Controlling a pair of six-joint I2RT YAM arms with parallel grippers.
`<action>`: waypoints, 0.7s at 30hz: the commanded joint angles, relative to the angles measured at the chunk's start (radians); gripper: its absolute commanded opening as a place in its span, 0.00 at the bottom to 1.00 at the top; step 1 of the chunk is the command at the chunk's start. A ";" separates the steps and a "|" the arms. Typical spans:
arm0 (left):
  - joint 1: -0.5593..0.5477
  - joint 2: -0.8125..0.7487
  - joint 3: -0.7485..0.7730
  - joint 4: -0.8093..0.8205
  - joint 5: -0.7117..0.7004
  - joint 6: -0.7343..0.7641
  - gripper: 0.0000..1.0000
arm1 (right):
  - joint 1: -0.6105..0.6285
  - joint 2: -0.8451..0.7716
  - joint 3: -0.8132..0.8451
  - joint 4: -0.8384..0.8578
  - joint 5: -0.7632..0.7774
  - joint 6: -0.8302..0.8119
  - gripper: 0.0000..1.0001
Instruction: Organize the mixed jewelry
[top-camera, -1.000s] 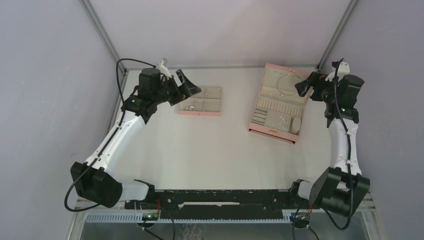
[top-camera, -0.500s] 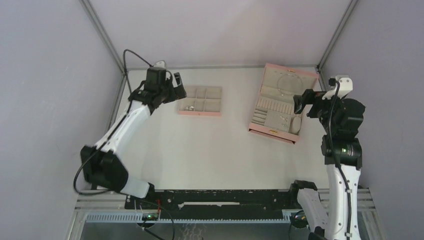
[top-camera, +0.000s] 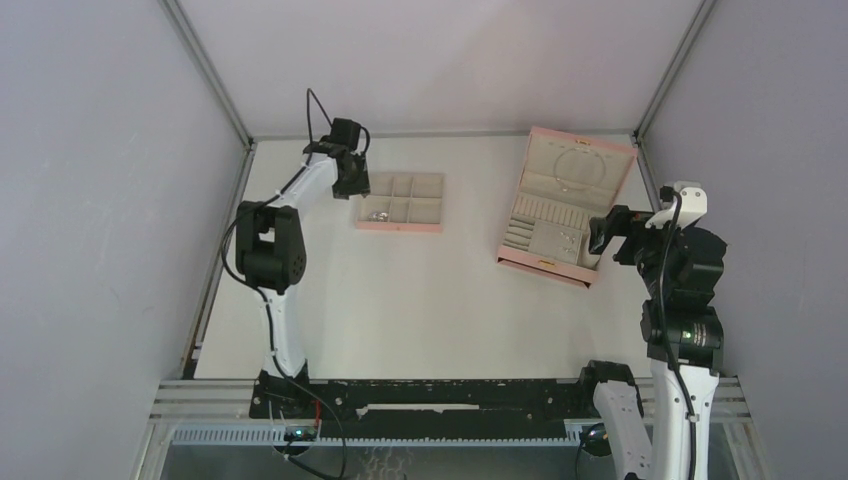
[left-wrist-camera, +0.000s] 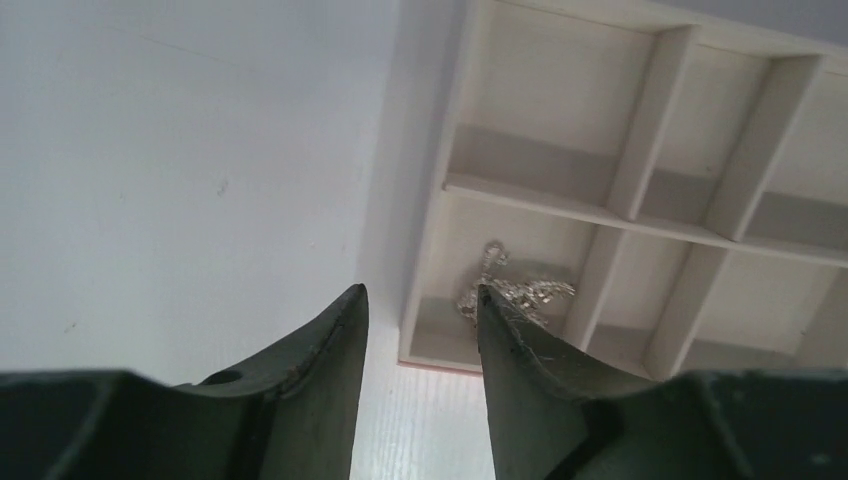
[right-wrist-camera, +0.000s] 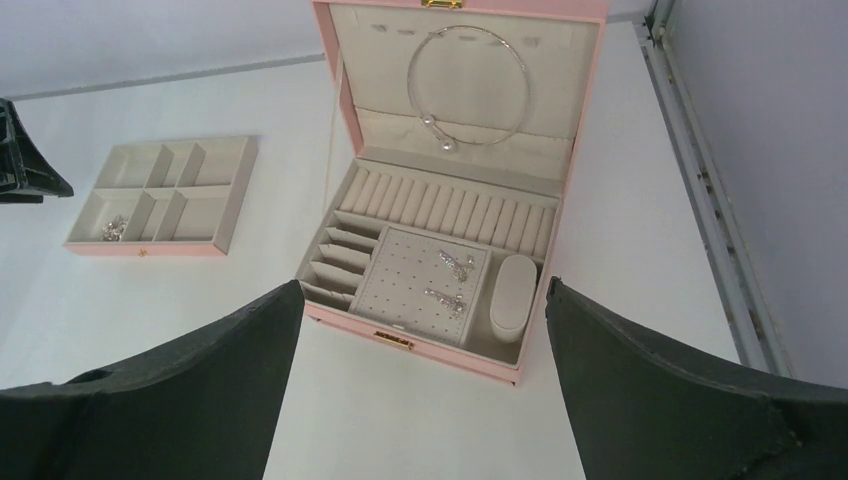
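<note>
From the left wrist camera, the left hand (left-wrist-camera: 420, 292) has its fingers partly apart with nothing between them, at the left edge of the tray (left-wrist-camera: 432, 200). The tray's near left compartment holds a chain cluster (left-wrist-camera: 510, 293). The right wrist camera shows the hoop (right-wrist-camera: 468, 85) in the open lid of the box (right-wrist-camera: 338, 90) and two earrings (right-wrist-camera: 447, 282) on its dotted pad. The right hand (right-wrist-camera: 422, 284) gapes wide, empty.

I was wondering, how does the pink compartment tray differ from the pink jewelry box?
The tray is a shallow, lidless grid of six compartments; the box is bigger, its lid open. The tray holds only a chain cluster; the box carries a wire hoop in its lid and earrings below. Both are pink outside, cream inside.
</note>
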 joint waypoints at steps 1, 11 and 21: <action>0.042 0.031 0.062 -0.021 0.006 0.030 0.48 | 0.004 -0.015 0.004 -0.008 0.021 0.013 1.00; 0.045 0.108 0.062 -0.027 0.026 0.067 0.41 | 0.003 0.016 0.005 0.031 0.010 0.037 1.00; 0.046 0.050 -0.017 0.057 0.047 0.044 0.46 | 0.004 0.043 0.004 0.042 -0.018 0.055 1.00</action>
